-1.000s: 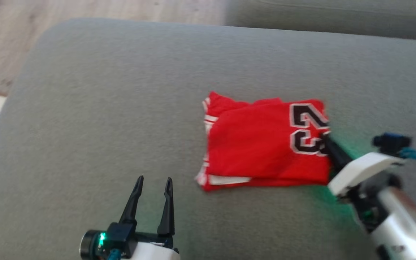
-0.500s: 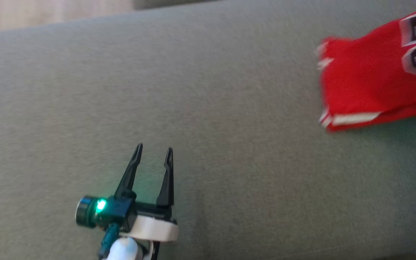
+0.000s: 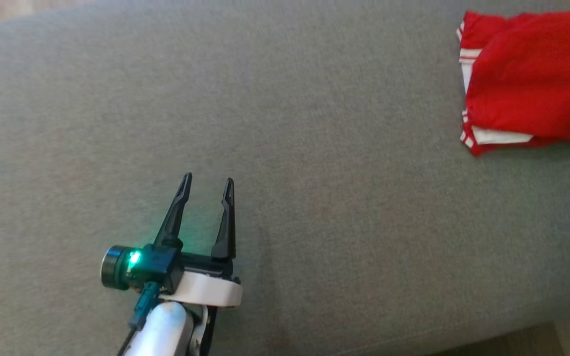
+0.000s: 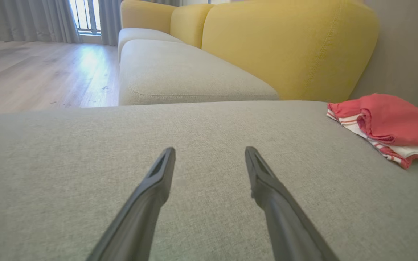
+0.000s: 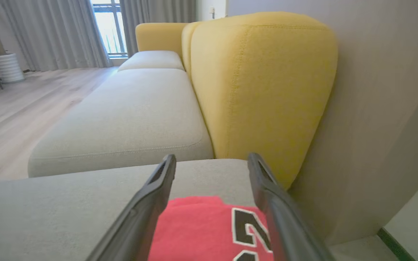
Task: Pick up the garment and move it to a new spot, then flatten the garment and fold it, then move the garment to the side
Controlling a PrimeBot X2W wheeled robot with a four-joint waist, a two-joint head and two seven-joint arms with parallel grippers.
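Note:
The folded red garment [image 3: 527,84], trimmed in white with a black number, lies at the far right of the grey sofa seat [image 3: 314,173]. My left gripper [image 3: 208,178] hovers open and empty over bare cushion, well to the garment's left. In the left wrist view the left gripper [image 4: 210,150] points across the seat, with the garment [image 4: 390,123] off to the right. My right gripper [image 5: 212,157] stands open well above the garment [image 5: 201,228], which lies flat between and below its spread fingers.
Yellow backrest cushions [image 5: 259,83] rise behind the seat, beside a grey wall [image 5: 376,108]. More grey seat cushions [image 4: 180,72] extend beyond, with wooden floor [image 4: 31,76] to their left. The seat's front edge runs along the bottom right of the head view.
The head camera has swung, so the garment now sits at the picture's upper right. My right gripper, shut at the garment's right edge a second ago, has opened. The left gripper stays open.

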